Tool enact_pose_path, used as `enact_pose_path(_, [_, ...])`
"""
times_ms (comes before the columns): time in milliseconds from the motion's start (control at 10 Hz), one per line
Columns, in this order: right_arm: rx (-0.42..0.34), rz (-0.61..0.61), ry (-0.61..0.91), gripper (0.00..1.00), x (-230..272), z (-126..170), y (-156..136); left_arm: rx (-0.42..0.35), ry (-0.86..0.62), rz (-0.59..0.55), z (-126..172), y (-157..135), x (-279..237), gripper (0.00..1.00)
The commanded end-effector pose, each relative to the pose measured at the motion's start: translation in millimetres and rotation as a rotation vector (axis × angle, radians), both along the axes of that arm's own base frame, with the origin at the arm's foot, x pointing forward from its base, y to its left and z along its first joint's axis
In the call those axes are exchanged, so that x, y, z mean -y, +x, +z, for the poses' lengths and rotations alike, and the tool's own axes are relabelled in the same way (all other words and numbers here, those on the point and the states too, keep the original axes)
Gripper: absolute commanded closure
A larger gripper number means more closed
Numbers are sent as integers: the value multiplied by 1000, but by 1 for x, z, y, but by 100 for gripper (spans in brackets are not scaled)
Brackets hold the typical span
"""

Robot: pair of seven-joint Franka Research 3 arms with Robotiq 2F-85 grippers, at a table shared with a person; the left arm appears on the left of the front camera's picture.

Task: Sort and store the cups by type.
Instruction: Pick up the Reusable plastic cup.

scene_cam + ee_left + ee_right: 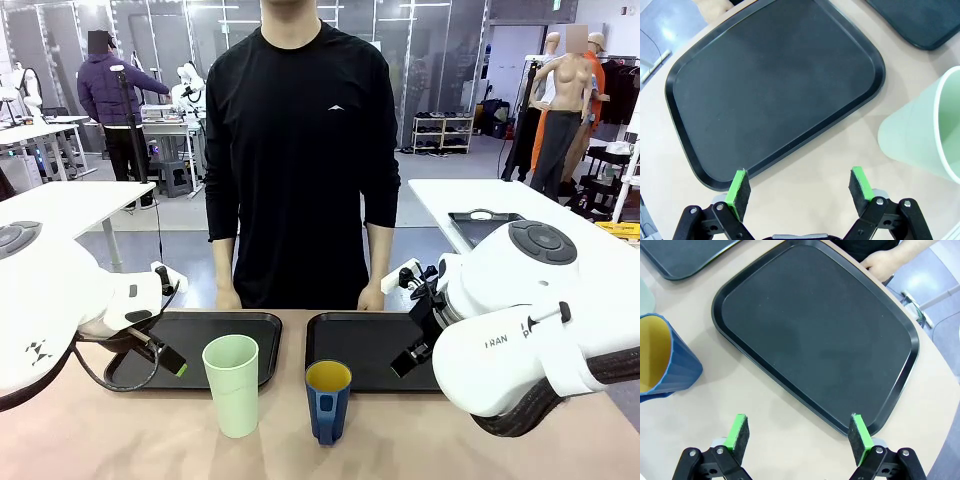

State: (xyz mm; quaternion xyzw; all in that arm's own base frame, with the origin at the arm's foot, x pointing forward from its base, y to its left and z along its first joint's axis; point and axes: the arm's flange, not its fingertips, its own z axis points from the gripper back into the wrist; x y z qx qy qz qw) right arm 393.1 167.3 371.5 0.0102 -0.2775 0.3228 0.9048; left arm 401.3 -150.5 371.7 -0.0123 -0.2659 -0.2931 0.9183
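Note:
A tall pale mint-green tumbler [233, 384] stands upright on the table in front of the left black tray [125, 370]; its side shows at the right of the left wrist view [927, 135]. A shorter dark blue mug [328, 400] with a yellow inside stands beside it, in front of the right black tray [370, 345], and sits at the left edge of the right wrist view [662, 365]. My left gripper [800, 187] is open over the near edge of the left tray [775, 85]. My right gripper [801, 432] is open over the near edge of the right tray [815, 330]. Nothing is between either pair of fingers.
A person in black stands at the far side, with a hand [228, 298] behind the left tray and the other hand [371, 298] behind the right one. Both trays hold nothing. Bare table lies around the cups.

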Motion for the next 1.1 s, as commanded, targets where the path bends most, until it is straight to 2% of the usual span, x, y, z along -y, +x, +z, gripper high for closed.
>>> enact_pose_path(0, [-1, -2, 2, 0, 0, 0, 0, 0, 0, 1, 0, 0, 0, 0])
enact_pose_path(200, [0, 0, 0, 0, 0, 0, 0, 0, 0, 0, 0, 0, 0, 0])
enact_pose_path(400, [32, -76, -20, 0, -11, 34, -21, 53, 18, 3, 30, -14, 12, 0])
enact_pose_path(700, [94, -102, -16, 0, -15, 99, -62, 160, -2, 37, 89, -47, 18, 0])
enact_pose_path(800, [134, -134, -33, 0, -15, 114, -73, 190, -11, 37, 104, -58, 21, 0])
enact_pose_path(1000, [187, -140, -62, 0, -13, 124, -84, 255, -18, -4, 114, -70, 25, 0])
